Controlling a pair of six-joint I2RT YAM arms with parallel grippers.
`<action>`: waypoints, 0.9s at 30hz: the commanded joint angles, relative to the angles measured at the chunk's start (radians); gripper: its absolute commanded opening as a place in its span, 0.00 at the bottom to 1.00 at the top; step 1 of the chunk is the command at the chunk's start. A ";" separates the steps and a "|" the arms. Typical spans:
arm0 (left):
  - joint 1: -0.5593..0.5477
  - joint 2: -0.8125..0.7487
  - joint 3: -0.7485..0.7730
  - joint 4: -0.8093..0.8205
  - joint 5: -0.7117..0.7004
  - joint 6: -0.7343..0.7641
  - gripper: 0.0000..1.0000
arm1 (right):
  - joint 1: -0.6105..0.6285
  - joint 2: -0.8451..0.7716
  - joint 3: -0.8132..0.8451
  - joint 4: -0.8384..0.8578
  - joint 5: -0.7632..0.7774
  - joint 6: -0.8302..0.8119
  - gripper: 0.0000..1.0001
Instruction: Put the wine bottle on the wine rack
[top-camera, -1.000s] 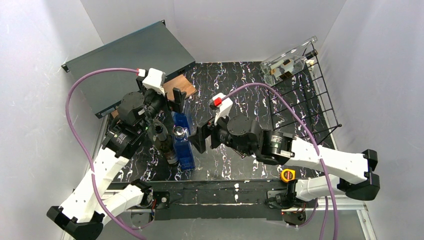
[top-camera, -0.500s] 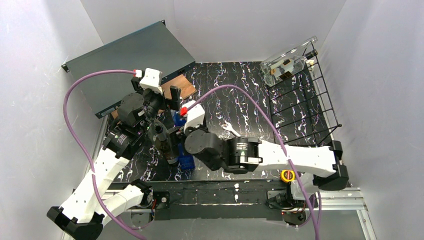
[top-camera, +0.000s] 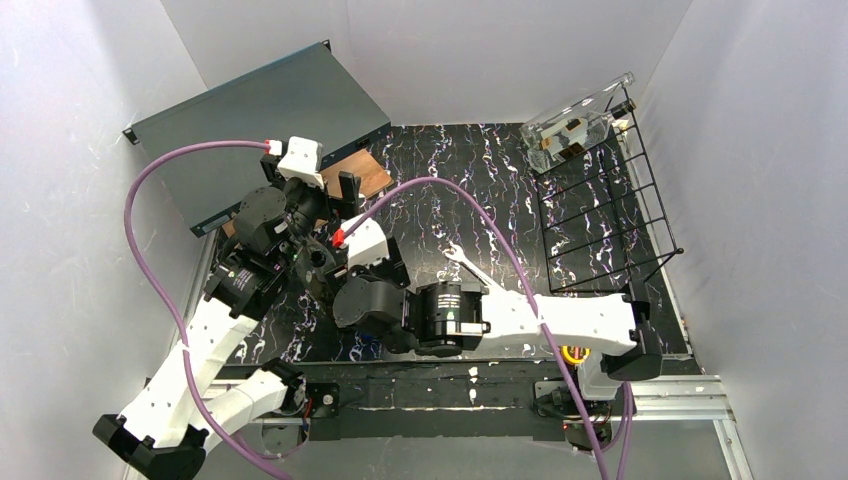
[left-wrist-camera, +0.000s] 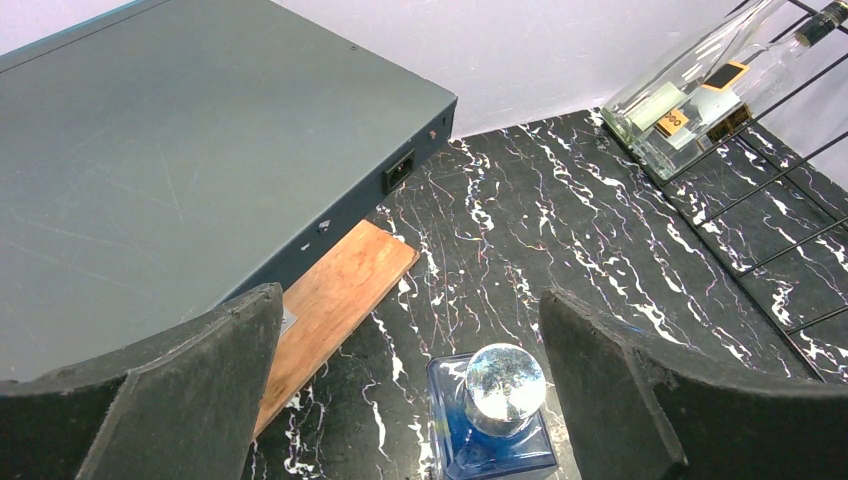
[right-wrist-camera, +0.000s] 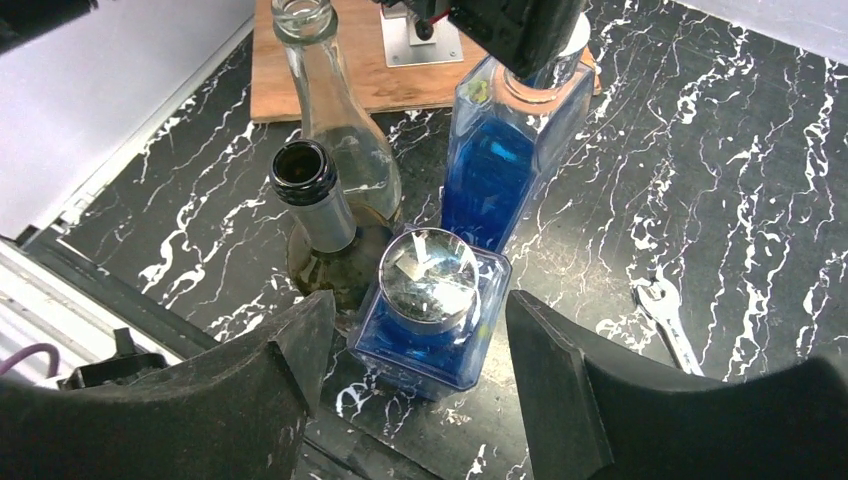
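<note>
The wine bottle (right-wrist-camera: 318, 215) is dark with a foil neck and an open mouth. It stands upright at the table's front left, next to a clear bottle (right-wrist-camera: 325, 110) and two blue square bottles. My right gripper (right-wrist-camera: 420, 305) is open, its jaws either side of the near blue bottle (right-wrist-camera: 430, 320) and just right of the wine bottle. My left gripper (left-wrist-camera: 408, 305) is open above the far blue bottle (left-wrist-camera: 497, 400). The black wire rack (top-camera: 610, 220) stands at the right, with a clear bottle (top-camera: 575, 125) on its top row.
A dark grey flat case (top-camera: 260, 120) leans at the back left, with a wooden board (top-camera: 365, 175) at its foot. A wrench (top-camera: 455, 258) lies mid-table. A yellow tape measure (top-camera: 572, 352) sits at the front right, by the right arm's base.
My right arm has swung left from mid-table and now hangs over the bottle cluster, covering it from above. My left gripper has shifted only slightly.
</note>
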 joint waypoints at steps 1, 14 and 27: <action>-0.003 -0.024 -0.004 0.033 -0.019 0.004 0.99 | 0.001 0.026 0.051 0.028 0.060 -0.034 0.72; -0.002 -0.023 -0.003 0.033 -0.003 -0.005 0.99 | -0.009 0.075 0.058 0.041 0.092 -0.069 0.63; -0.002 -0.009 -0.001 0.028 0.007 -0.007 0.99 | -0.040 0.042 0.017 0.056 0.073 -0.105 0.35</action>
